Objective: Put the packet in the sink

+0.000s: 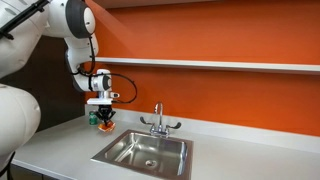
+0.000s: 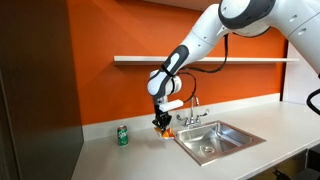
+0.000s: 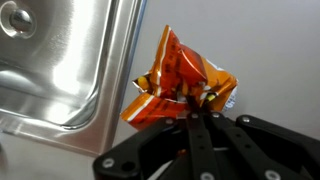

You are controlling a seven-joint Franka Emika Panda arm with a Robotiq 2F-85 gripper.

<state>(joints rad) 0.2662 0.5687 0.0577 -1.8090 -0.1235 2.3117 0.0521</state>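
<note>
In an exterior view my tool (image 1: 103,118) points down from the wrist, just above the grey surface (image 1: 55,150), and it is clamped on the orange-red packet (image 1: 105,126), which hangs at my fingertips. I cannot tell whether the packet's lower edge touches the surface. The stainless-steel sink (image 1: 122,158) lies near the tool, off to one side and lower in the picture, with the chrome two-handled tap (image 1: 158,120) standing at its back rim, level with the tool. A small green thing (image 1: 91,117) peeks out from just behind the tool, too small to name. In an exterior view from another place, my tool (image 2: 160,123) again grips the packet (image 2: 166,131) from above, close over the surface (image 2: 120,162). The small green can (image 2: 123,135) stands upright on one side of the tool, apart from it, and the sink (image 2: 232,148) with its tap (image 2: 190,113) sits just beside the tool on the opposite side. In the wrist view my tool (image 3: 200,108) comes in from the bottom with its black fingers pressed together on the crinkled packet (image 3: 172,78), pinching it around its middle. The packet stands up ahead of my fingertips over the pale surface (image 3: 275,45), close to the sink (image 3: 60,75) rim. The basin lies to the tool's left, its drain (image 3: 17,19) in the far corner of the picture.
</note>
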